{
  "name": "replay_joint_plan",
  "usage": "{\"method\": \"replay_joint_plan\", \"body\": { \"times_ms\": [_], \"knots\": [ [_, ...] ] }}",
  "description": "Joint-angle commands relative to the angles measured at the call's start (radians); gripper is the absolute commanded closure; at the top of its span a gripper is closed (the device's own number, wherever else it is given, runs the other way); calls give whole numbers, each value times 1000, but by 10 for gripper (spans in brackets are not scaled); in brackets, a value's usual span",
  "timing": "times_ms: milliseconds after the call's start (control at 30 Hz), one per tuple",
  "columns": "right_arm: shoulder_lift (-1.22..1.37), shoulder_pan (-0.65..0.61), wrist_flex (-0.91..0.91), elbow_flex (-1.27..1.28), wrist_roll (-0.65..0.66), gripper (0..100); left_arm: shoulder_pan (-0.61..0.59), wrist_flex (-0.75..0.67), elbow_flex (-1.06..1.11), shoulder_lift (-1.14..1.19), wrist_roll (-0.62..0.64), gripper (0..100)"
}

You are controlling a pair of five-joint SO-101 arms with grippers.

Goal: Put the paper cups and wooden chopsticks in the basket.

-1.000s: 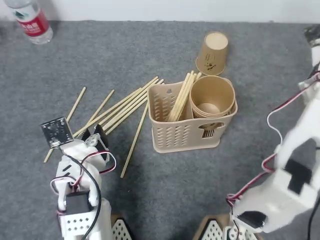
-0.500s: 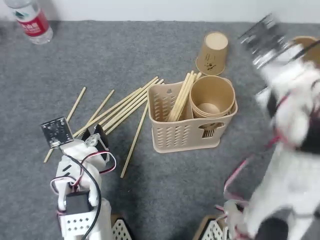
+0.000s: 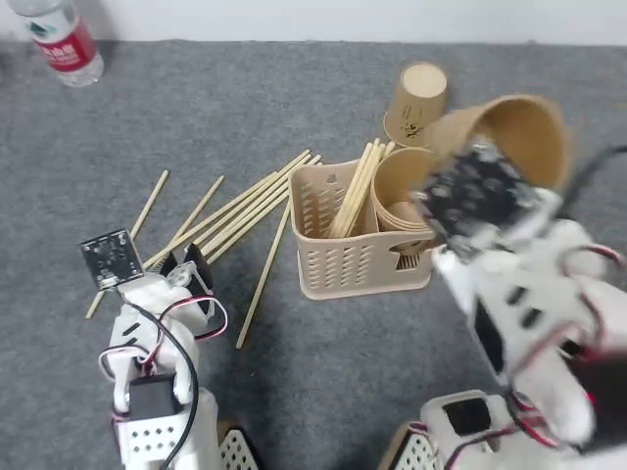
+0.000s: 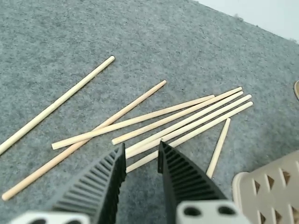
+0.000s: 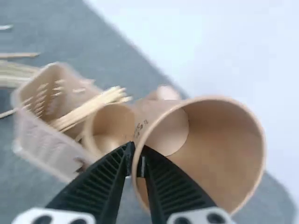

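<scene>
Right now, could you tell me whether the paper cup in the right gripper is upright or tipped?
Tipped: the paper cup's open mouth faces sideways, its rim pinched in the right gripper.

The basket (image 3: 358,262), beige perforated plastic with two compartments, stands upright on the grey counter (image 3: 294,98). One compartment holds a sheaf of chopsticks (image 3: 355,191) leaning out over the rim. The other holds nested cups (image 3: 397,186), mouths up. Behind the basket an upturned cup (image 3: 418,98) stands on its rim. A tilted cup (image 3: 519,132), brown paper, hangs in the air near the basket's cup side, its rim pinched between the right jaws. Loose chopsticks (image 3: 240,211) lie flat, fanned out from the basket's other side. One stick (image 3: 265,274) lies alone near its front corner, and two outer sticks (image 3: 147,211) lie farther off.
</scene>
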Motion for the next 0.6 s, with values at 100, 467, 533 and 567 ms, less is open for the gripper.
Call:
{"method": "replay_joint_plan", "body": {
  "times_ms": [100,467,533,567],
  "knots": [
    [-8,-5,-56,169,-17,987,5,6,-4,-15,-8,885],
    [-8,-7,-150,272,-101,984,5,6,-4,-15,-8,885],
    [-8,-7,-168,272,-124,953,5,6,-4,-15,-8,885],
    [-8,-7,-174,272,-137,916,5,6,-4,-15,-8,885]
  ]
}}
